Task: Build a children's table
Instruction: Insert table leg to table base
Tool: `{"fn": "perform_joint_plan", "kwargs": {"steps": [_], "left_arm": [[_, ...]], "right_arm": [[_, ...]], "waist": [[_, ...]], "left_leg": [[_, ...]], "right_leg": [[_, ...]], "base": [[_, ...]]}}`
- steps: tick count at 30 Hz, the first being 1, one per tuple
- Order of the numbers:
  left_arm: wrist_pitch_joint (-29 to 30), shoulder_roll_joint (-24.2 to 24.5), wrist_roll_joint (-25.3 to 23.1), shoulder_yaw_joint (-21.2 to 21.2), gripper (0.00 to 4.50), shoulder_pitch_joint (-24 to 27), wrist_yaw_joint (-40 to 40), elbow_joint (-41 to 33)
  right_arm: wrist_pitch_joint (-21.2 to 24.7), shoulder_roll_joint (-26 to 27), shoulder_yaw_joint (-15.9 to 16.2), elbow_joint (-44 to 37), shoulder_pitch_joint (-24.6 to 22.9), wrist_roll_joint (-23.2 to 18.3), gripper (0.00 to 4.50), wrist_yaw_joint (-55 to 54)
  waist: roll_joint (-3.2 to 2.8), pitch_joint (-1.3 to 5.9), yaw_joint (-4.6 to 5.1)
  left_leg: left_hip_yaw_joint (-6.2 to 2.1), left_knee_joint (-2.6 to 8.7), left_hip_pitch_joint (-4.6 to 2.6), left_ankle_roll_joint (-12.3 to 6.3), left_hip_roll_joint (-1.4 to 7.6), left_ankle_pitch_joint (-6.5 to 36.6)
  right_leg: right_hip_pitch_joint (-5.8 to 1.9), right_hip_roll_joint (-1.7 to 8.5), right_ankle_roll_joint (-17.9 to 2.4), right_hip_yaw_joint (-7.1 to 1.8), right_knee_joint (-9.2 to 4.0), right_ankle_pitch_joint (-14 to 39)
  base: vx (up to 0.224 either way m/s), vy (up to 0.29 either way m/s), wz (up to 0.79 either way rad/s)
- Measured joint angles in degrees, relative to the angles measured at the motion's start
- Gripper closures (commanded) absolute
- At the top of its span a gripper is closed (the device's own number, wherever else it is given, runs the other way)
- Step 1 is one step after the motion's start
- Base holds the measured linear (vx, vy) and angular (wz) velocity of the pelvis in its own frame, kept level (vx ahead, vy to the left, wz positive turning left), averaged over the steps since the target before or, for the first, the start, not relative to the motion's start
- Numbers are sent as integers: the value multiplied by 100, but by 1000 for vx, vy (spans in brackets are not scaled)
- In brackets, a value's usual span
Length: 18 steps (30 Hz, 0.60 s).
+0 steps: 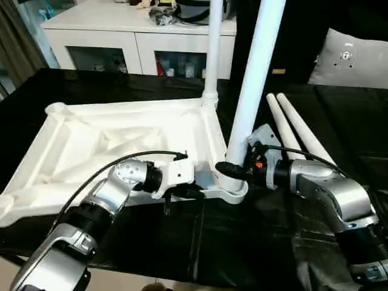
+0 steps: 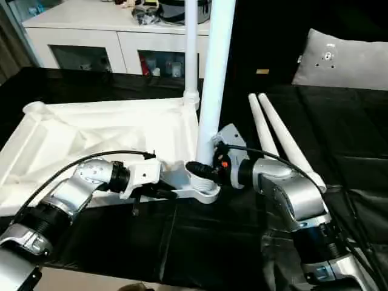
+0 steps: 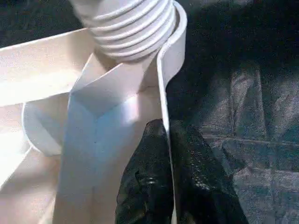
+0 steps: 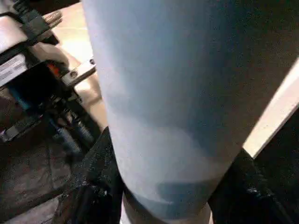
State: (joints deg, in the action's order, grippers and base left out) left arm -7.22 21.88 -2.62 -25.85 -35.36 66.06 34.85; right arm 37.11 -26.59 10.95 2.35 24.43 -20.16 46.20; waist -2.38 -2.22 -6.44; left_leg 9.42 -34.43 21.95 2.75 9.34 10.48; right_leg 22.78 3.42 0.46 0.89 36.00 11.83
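A: Grippers first. What did we see?

B: Our right gripper [image 1: 230,169] clamped the near leg [image 1: 251,91] just above its corner socket [image 1: 231,185]. Our left gripper [image 3: 169,154] pinched the tabletop [image 1: 91,145] rim beside that socket.

A: And farther out?

B: The tabletop lay ribs-up on a black table [image 1: 242,242]. A second leg [image 1: 212,48] stood upright in the far corner; two spare legs [image 1: 297,130] lay to our right.
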Motion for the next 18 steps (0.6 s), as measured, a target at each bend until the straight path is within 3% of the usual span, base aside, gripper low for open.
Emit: {"fn": "perform_joint_plan", "kwargs": {"steps": [3,14,18], "left_arm": [[-48,17,-3,-19,450,-15,14,17],[-210,0,0,-32,450,-47,80,136],[-207,-6,-1,7,450,-51,79,155]], "right_arm": [[104,-165,5,29,4,8,259,136],[83,-150,24,169,76,55,259,244],[31,57,-222,301,-34,-58,259,214]], "waist": [[24,0,1],[27,-2,-11],[25,-1,-7]], "left_leg": [[9,0,-2,0,6,0],[22,1,-1,0,15,0],[23,2,-1,1,19,0]], "right_leg": [[0,0,-7,0,0,-5],[2,0,-12,1,-1,-7],[2,-1,-12,3,-1,-7]], "base": [[0,0,0],[0,0,0],[0,0,0]]}}
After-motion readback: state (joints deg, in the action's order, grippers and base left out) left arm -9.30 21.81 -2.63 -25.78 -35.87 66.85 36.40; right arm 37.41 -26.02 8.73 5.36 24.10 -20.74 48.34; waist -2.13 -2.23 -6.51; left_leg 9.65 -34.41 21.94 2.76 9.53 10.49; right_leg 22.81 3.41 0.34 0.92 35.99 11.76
